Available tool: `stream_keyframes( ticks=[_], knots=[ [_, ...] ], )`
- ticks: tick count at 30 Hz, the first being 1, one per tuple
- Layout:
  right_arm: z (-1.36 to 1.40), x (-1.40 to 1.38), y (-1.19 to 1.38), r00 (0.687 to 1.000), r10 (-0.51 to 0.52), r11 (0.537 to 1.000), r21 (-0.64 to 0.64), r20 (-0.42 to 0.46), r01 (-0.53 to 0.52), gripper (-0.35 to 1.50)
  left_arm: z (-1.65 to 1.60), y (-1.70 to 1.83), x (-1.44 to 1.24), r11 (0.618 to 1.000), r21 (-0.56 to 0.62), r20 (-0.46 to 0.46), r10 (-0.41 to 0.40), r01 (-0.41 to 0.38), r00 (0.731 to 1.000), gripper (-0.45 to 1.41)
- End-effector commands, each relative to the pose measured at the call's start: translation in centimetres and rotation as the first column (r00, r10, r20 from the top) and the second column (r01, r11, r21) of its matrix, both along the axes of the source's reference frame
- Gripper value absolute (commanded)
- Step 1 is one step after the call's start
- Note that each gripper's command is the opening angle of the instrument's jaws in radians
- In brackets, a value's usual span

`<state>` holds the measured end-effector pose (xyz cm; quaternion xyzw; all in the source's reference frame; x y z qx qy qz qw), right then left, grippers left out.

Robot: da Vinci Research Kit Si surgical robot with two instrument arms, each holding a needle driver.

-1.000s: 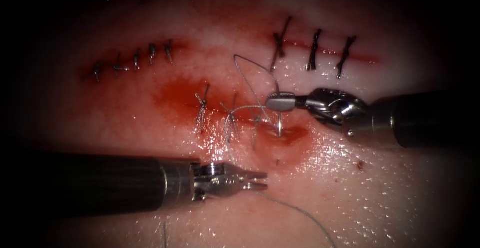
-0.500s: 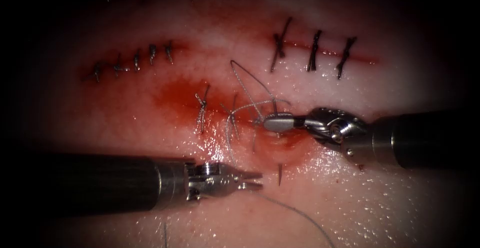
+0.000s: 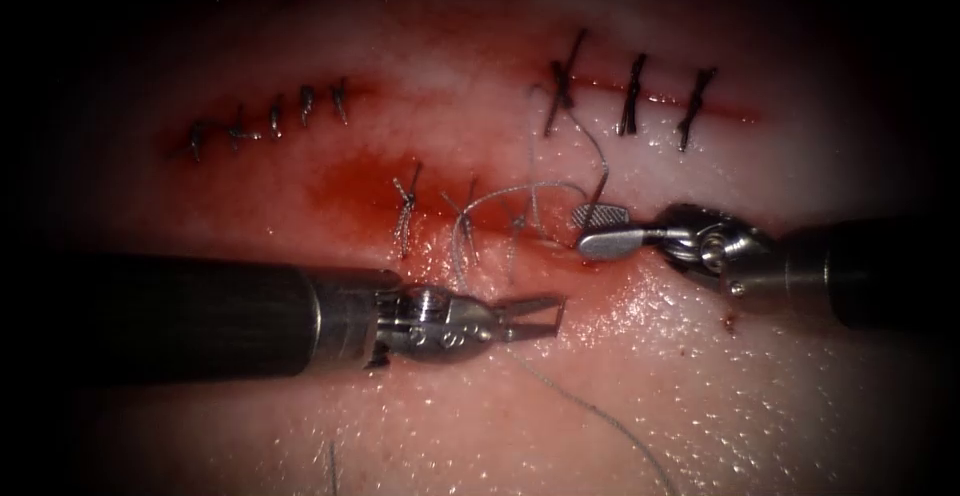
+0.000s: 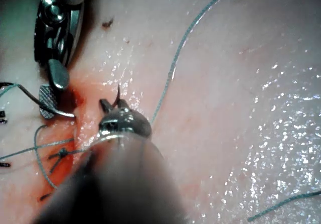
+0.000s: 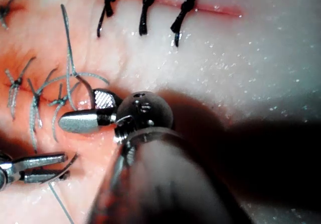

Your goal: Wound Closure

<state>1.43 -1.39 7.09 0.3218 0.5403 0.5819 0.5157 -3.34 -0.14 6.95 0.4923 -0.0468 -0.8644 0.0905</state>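
The tissue (image 3: 760, 386) has a cut (image 3: 490, 226) with grey tied stitches (image 3: 405, 206) on its left part. The curved needle (image 5: 67, 166) is in the tissue at the cut's right end. Its rear part (image 4: 60, 112) lies by my right tool (image 3: 590, 228), which is open and holds nothing. The needle's tip (image 4: 119, 91) stands out of the tissue on the near side. My left tool (image 3: 545, 316) is open at that tip, one jaw on each side; I see no grip. Grey thread (image 3: 590, 411) trails toward the front.
Two other closed cuts lie farther back: one with small grey knots (image 3: 275, 121) on the left, one with dark stitches (image 3: 630, 96) on the right. Red fluid (image 3: 350, 186) pools left of the tied stitches. A thread loop (image 3: 600, 161) rises behind the right tool.
The right tool pushed the needle down until its tip came out on the near side, then opened and let go. The left tool moved up and right to the tip.
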Motion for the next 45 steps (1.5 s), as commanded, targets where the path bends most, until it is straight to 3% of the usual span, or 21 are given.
stream_keyframes(
  ticks=[1,4,8,17,19,21,22,29,30,34,39,45],
  knots=[
    [0.08,-0.06,0.01,1.0,0.007,1.0,-0.016,0.015,-0.007,1.31,0.06,-0.06,-0.08,1.0,-0.007,0.012,0.019,-0.019,1.0,0.34],
    [0.1,-0.23,0.1,0.999,0.024,0.999,-0.032,0.024,-0.024,1.33,0.08,-0.04,-0.11,0.999,-0.014,0.049,0.045,-0.045,0.998,0.43],
    [0.1,-0.41,0.13,0.998,0.055,0.998,-0.037,0.024,-0.054,1.26,0.17,0.03,-0.07,0.998,-0.021,0.064,0.061,-0.059,0.996,0.38],
    [0.11,-0.43,0.11,0.999,0.049,0.998,-0.038,0.016,-0.048,1.19,0.46,0.05,-0.09,0.996,-0.019,0.051,0.086,-0.086,0.995,0.34],
    [0.12,-0.42,0.1,0.999,0.049,0.998,-0.039,0.016,-0.048,1.18,0.48,0.06,-0.11,0.996,-0.01,0.055,0.085,-0.085,0.995,0.22],
    [0.13,-0.42,0.09,0.999,0.049,0.998,-0.041,0.016,-0.048,1.16,0.48,0.06,-0.11,0.996,0.013,0.067,0.084,-0.085,0.994,-0.16],
    [0.13,-0.41,0.08,0.999,0.048,0.998,-0.042,0.016,-0.048,1.14,0.48,0.05,-0.12,0.995,0.034,0.077,0.092,-0.094,0.993,-0.45],
    [0.14,-0.42,0.07,0.999,0.048,0.998,-0.044,0.016,-0.047,1.09,0.34,0.05,-0.14,0.964,0.236,0.15,0.084,-0.118,0.985,-0.45],
    [0.15,-0.42,0.07,0.999,0.048,0.998,-0.044,0.016,-0.047,1.09,0.31,0.04,-0.14,0.953,0.28,0.16,0.075,-0.118,0.984,-0.45],
    [0.16,-0.42,0.07,0.998,0.027,0.989,-0.149,0.049,-0.019,0.77,0.2,0.0,-0.18,0.892,0.428,0.2,0.061,-0.143,0.978,-0.45],
    [0.21,-0.42,0.09,0.987,-0.023,0.933,-0.353,0.157,0.078,0.91,0.07,-0.07,-0.21,0.785,0.596,0.212,0.047,-0.167,0.976,-0.45],
    [0.35,-0.42,0.06,0.953,-0.107,0.878,-0.422,0.283,0.224,1.06,-0.09,-0.17,-0.13,0.601,0.784,0.182,0.02,-0.157,0.983,-0.45]
  ],
)
